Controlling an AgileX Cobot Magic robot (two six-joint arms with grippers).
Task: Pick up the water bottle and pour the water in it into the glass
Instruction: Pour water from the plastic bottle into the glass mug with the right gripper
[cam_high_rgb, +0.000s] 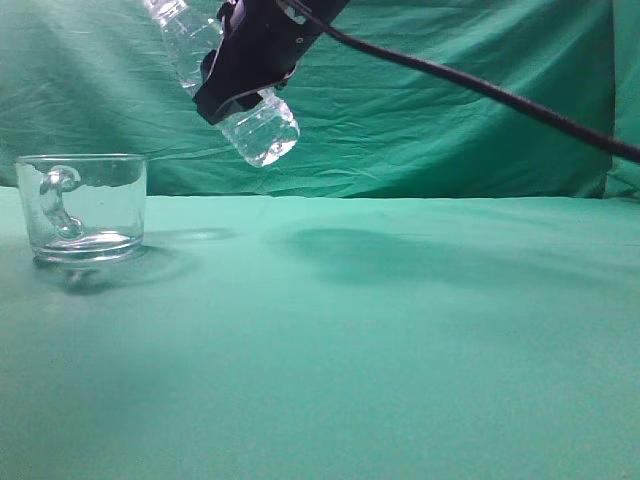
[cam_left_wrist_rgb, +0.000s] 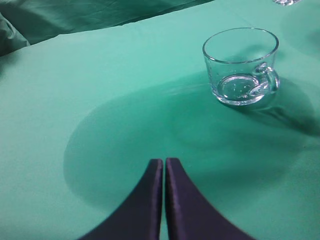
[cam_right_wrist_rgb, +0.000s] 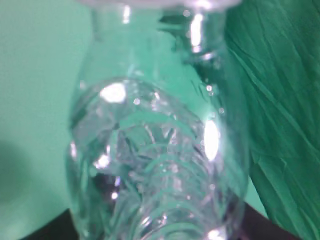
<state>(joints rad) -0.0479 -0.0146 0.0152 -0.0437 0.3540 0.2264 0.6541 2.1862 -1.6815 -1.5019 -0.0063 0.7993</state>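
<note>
My right gripper (cam_high_rgb: 250, 62) is clamped around the middle of the water bottle (cam_high_rgb: 262, 130), held high above the table (cam_high_rgb: 400, 330) and tilted, base down toward five o'clock and neck up toward eleven o'clock, running out of the exterior view. The right wrist view shows the ribbed body and shoulders filling the frame; the mouth is cut off at the top edge, so I cannot confirm whether a cap is fitted.

My left gripper (cam_left_wrist_rgb: 164, 167) hangs over bare cloth with its fingers pressed together, holding nothing.

The glass (cam_high_rgb: 85, 205) stands upright on the table at nine o'clock in the exterior view, handle (cam_high_rgb: 58, 200) facing the camera, well below the bottle and to its left. From the left wrist view it sits at one o'clock from my closed fingers. It appears empty, or nearly so; I cannot tell for certain.

Water level inside the bottle cannot be read reliably; glints near the base suggest some liquid.

Handling judgement: the bottle is thin plastic, light, likely to flex under a hard squeeze and slippery when wet; the ribbed midsection is the sound place to hold it. The glass is rigid, heavy-based, breakable, and stable enough to receive a pour unaided.

The neck is not yet over the glass; pouring remains ahead.
</note>
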